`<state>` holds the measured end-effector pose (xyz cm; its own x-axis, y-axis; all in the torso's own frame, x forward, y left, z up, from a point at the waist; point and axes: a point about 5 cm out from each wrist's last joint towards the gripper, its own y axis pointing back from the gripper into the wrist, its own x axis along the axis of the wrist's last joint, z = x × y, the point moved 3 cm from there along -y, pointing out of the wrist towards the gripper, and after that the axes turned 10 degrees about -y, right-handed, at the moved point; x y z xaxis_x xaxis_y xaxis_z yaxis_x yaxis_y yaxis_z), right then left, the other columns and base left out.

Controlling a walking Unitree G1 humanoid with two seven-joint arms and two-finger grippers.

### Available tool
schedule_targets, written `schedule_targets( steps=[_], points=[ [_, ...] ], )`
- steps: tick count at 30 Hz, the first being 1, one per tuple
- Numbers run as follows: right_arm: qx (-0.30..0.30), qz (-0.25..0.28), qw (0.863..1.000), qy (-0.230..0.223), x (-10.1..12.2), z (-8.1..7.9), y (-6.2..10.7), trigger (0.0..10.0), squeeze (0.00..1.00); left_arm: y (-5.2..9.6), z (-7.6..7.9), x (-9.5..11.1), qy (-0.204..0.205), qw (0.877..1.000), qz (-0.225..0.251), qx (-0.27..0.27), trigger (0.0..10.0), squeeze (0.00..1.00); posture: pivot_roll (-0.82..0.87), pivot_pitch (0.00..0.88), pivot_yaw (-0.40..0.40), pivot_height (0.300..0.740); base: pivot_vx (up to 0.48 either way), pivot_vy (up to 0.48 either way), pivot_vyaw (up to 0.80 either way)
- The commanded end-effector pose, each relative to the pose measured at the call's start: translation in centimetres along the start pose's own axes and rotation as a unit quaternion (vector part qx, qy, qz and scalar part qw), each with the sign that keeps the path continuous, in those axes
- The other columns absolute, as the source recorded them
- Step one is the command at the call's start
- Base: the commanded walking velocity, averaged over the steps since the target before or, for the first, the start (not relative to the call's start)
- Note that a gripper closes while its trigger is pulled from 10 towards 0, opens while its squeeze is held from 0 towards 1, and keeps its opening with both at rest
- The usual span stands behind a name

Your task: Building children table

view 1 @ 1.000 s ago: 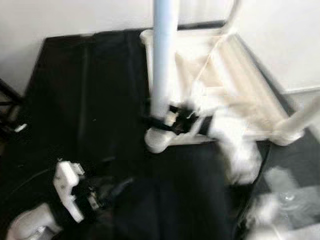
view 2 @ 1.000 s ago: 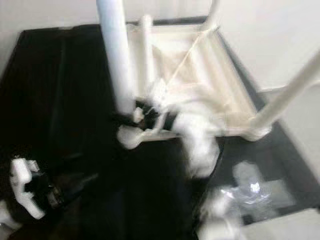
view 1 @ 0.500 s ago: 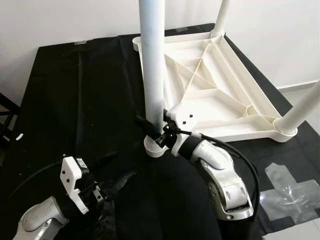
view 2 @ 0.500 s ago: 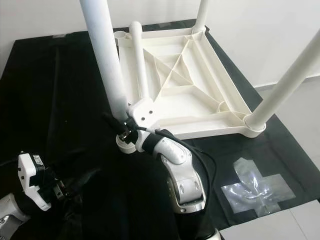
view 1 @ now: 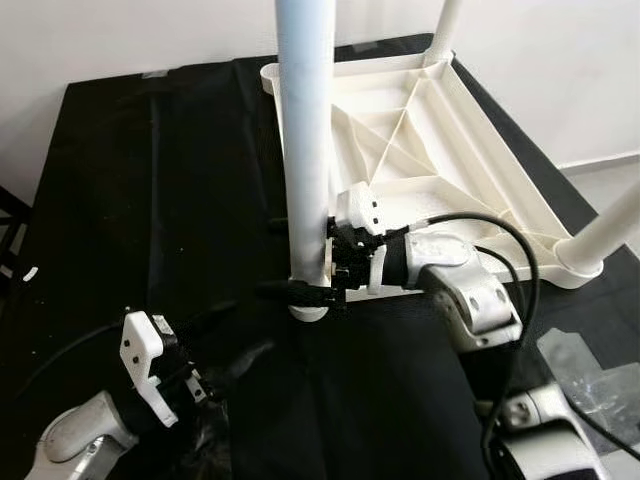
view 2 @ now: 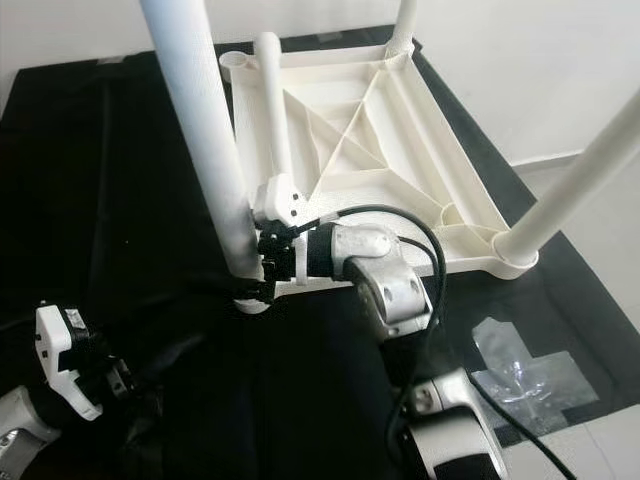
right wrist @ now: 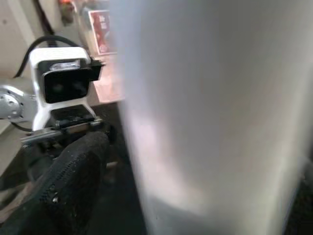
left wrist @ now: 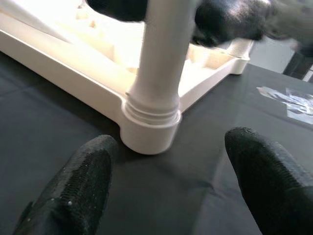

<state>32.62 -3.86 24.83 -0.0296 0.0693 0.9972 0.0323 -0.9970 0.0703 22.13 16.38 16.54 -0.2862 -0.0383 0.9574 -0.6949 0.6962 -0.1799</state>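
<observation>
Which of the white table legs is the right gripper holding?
The near left leg: the right gripper clasps it just above its socket; two others stand free and one lies loose on the upturned tabletop.

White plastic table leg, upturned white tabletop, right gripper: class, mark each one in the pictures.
white plastic table leg (view 1: 305, 120), left eye view, mid shaft
upturned white tabletop (view 2: 350, 190), right eye view, ribbed underside
right gripper (view 1: 300, 258), left eye view, between fingertips

A black cloth (view 1: 150, 200) covers the floor up to a plain white wall (view 1: 120, 40) at its far edge. Past the cloth's right edge lies pale floor (view 2: 600, 230). Clear tape (view 2: 525, 375) (crossed strips) sits near the cloth's near right corner.
</observation>
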Motion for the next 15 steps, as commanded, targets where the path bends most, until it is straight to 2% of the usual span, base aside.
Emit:
schedule_targets(
  steps=[1,3,7,8,15],
  points=[
    [0.027,0.010,1.000,-0.001,0.6,0.2,0.3,10.0,0.00,0.3,0.4,0.0,0.005,1.000,-0.004,-0.003,10.0,0.00,-0.08,0.273,-0.037,0.740,0.000,0.000,0.00],
    [0.063,0.010,0.998,0.000,1.9,0.7,0.3,10.0,0.00,0.4,0.6,0.1,0.006,1.000,-0.007,-0.006,10.0,0.00,-0.07,0.279,-0.038,0.740,0.000,0.000,0.00],
    [0.085,0.009,0.996,0.008,3.3,1.5,0.0,10.0,0.00,0.7,0.8,0.1,0.006,1.000,-0.010,-0.008,10.0,0.00,-0.06,0.286,-0.039,0.740,0.000,0.000,0.00],
    [0.090,0.009,0.996,0.010,3.6,1.6,-0.1,0.0,0.00,0.7,0.8,0.1,0.006,1.000,-0.011,-0.008,10.0,0.00,-0.06,0.288,-0.039,0.740,0.000,0.000,0.00],
    [0.108,0.012,0.994,0.011,3.8,1.9,-0.2,0.0,0.00,0.8,0.9,0.2,0.007,1.000,-0.014,-0.007,10.0,0.00,-0.05,0.291,-0.037,0.740,0.000,0.000,0.00]
  ],
)
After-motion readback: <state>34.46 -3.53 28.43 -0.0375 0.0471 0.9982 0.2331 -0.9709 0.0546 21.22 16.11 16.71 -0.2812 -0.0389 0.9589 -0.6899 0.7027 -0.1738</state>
